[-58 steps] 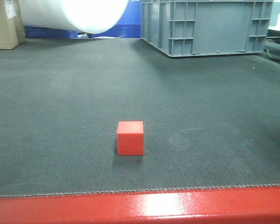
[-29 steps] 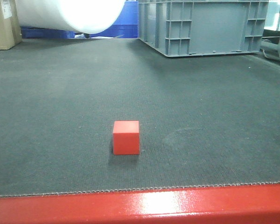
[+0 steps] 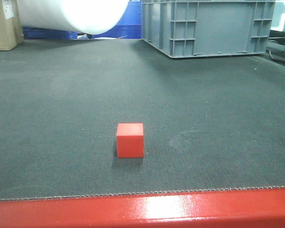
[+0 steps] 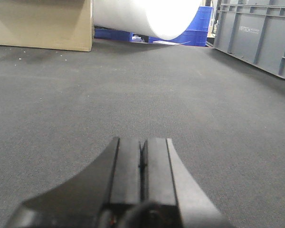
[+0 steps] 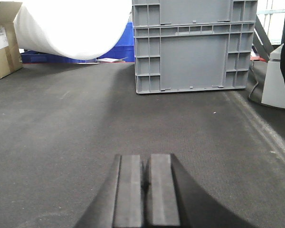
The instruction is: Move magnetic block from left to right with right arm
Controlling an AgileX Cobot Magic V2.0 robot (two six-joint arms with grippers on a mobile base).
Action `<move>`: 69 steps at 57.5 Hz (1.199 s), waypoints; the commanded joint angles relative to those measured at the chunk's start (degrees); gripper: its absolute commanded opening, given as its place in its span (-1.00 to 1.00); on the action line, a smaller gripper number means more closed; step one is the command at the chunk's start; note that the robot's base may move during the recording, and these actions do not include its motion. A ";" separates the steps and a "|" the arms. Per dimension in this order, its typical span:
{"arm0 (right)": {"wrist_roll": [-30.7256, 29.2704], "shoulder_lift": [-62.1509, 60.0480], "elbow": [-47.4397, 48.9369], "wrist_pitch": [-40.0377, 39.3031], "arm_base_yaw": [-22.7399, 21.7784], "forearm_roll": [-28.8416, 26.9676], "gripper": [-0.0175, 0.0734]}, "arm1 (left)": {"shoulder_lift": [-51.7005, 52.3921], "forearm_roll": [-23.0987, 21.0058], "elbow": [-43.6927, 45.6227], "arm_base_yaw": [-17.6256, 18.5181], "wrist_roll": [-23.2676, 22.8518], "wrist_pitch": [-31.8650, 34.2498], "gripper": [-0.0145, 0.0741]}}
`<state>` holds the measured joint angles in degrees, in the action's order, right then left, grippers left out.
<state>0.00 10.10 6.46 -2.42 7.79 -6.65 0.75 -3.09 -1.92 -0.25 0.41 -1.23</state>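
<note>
The magnetic block (image 3: pixel 130 139), a small red cube, sits on the dark grey mat (image 3: pixel 204 104) near its front edge, a little left of centre in the front view. Neither gripper shows in that view. In the left wrist view my left gripper (image 4: pixel 142 140) is shut, its two black fingers pressed together low over bare mat. My right gripper (image 5: pixel 145 157) is shut too, with nothing between its fingers. The block is out of view in both wrist views.
A grey crate (image 3: pixel 209 26) stands at the back right of the mat. A big white roll (image 3: pixel 71 14) lies at the back left, next to a cardboard box (image 3: pixel 4 23). Blue bins (image 3: pixel 128 21) sit behind. A glossy red edge (image 3: pixel 142 209) runs along the front.
The front view shifts slightly from frame to frame, so the block and the crate slide a few pixels sideways together. The block keeps its place on the mat.
</note>
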 commanded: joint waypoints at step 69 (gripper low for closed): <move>-0.61 -11.89 -8.22 -5.81 -4.87 4.20 -0.49 | 0.62 -0.15 -0.39 0.01 -0.41 4.49 -0.96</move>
<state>0.00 -0.55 -1.63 -3.47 3.29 -3.06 0.75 -3.09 -1.92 -0.25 0.41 -1.23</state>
